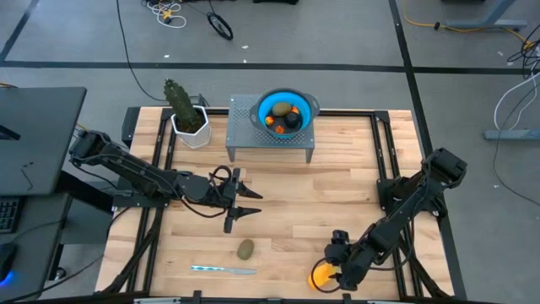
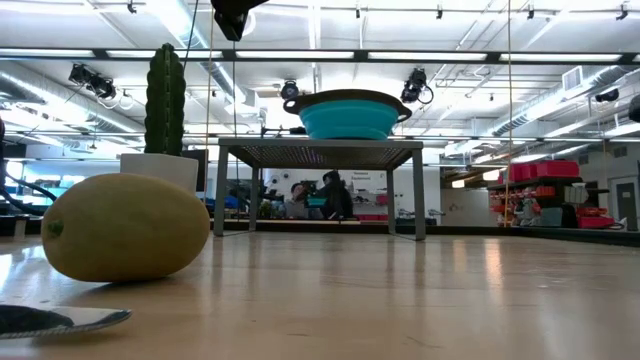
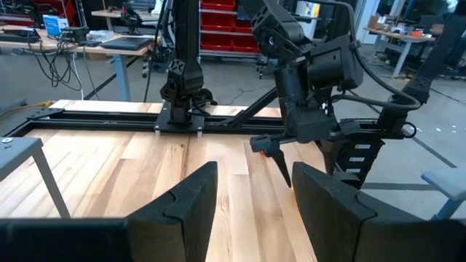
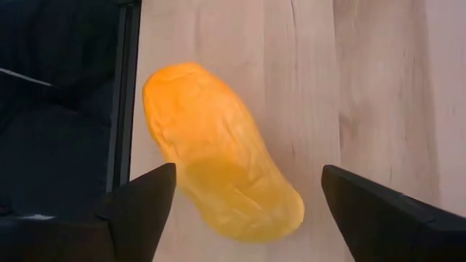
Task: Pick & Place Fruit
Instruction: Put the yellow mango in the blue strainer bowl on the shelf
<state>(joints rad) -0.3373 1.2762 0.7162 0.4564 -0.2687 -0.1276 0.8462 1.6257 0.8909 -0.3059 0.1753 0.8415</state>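
Note:
The yellow-orange oblong fruit (image 4: 218, 156) lies on its side on the wood near the table's near edge, right of the middle (image 1: 319, 275). My right gripper (image 4: 249, 175) hangs over it, open, one finger on either side and apart from it (image 1: 329, 268). One olive-green oval (image 1: 245, 249) rests on the table further left (image 2: 125, 225). The blue bowl (image 1: 272, 103) on a grey perforated stand (image 1: 245, 127) holds another green oval, a near-black ball and orange bits. My left gripper (image 1: 251, 203) hovers open at mid-table (image 3: 251, 182), touching nothing.
A thin silver-and-blue knife (image 1: 221, 270) lies near the near edge, left of the green oval (image 2: 60, 320). A cactus in a white pot (image 1: 186, 114) stands left of the stand. Black rails run beside the table's left and right edges (image 1: 384, 160).

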